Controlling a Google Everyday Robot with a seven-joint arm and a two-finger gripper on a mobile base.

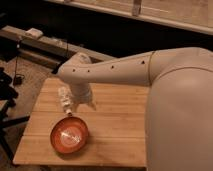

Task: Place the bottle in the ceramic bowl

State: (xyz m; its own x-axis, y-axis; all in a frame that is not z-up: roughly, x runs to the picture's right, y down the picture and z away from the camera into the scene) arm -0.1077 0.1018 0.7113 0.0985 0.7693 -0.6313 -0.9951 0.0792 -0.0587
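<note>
The bottle (64,99), small and pale with a white label, is upright just behind the far rim of the ceramic bowl (69,134). The bowl is round, glossy and orange-red, and sits on the front left of the wooden table (117,125). My gripper (71,109) hangs from the white arm's wrist (80,90). It is to the right of the bottle and well above the table. The wrist hides most of the gripper. The bottle is not held and stands on the table.
My large white arm and body (175,100) fill the right side and cover the table's right part. A dark low bench (45,47) with a pale object and cables lies behind the table. A black stand (6,100) is at the left edge.
</note>
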